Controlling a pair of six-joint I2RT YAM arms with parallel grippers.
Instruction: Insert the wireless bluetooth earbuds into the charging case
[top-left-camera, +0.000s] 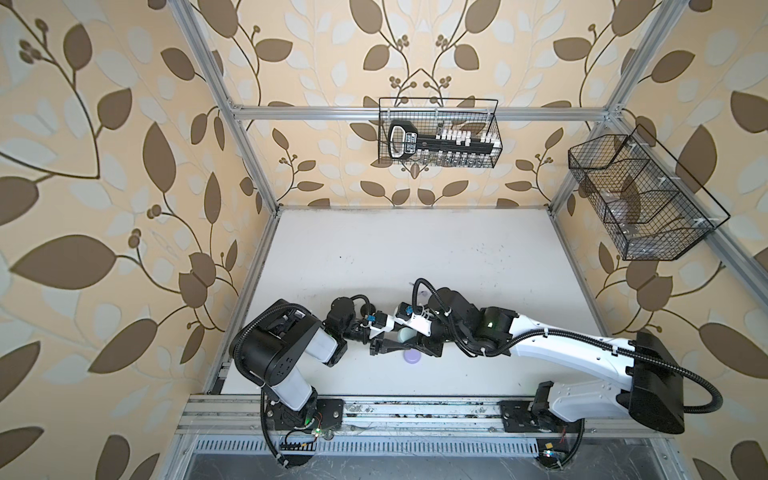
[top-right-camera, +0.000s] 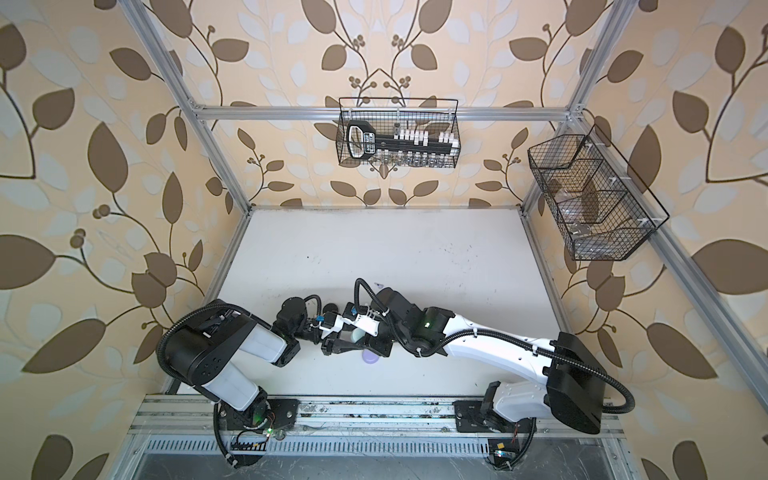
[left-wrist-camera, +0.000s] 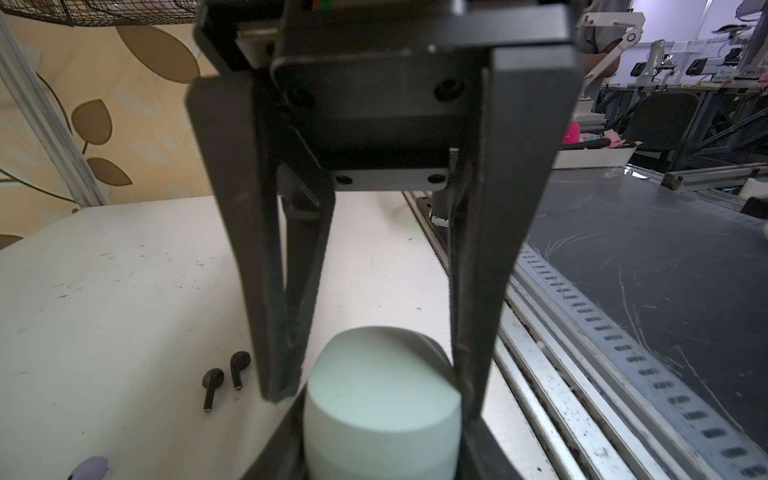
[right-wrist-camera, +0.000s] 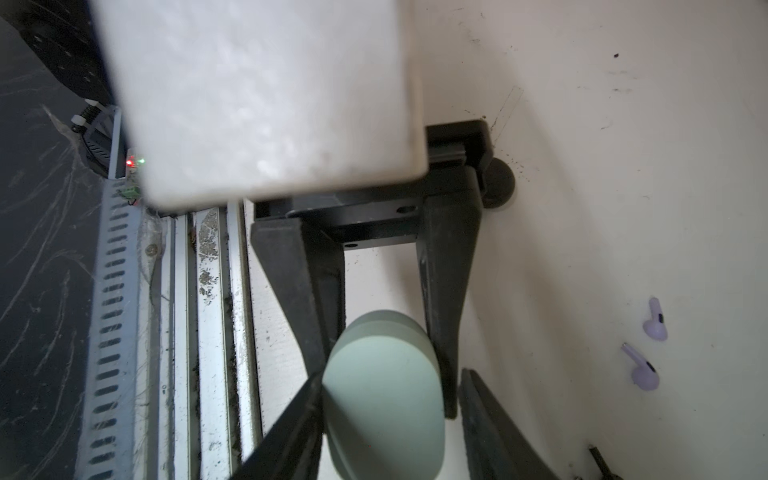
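Note:
A pale mint charging case (left-wrist-camera: 382, 399) hangs above the table between both grippers; it shows in both top views (top-left-camera: 405, 334) (top-right-camera: 356, 336). My left gripper (left-wrist-camera: 382, 419) is shut on it, a finger pressed to each side. My right gripper (right-wrist-camera: 390, 376) faces it from the other end with its jaws open: one finger touches the case, and a gap shows at the other finger (right-wrist-camera: 478, 399). Two black earbuds (left-wrist-camera: 212, 386) lie on the table, and two lilac earbuds (right-wrist-camera: 656, 320) lie beside the grippers. Mint earbuds are out of view.
A lilac case (top-left-camera: 412, 356) sits on the white table (top-left-camera: 415, 257) just in front of the grippers. A dark round object (right-wrist-camera: 498, 183) lies behind them. The slotted metal rail (top-left-camera: 374, 409) runs along the front edge. Wire baskets (top-left-camera: 440, 133) hang on the frame.

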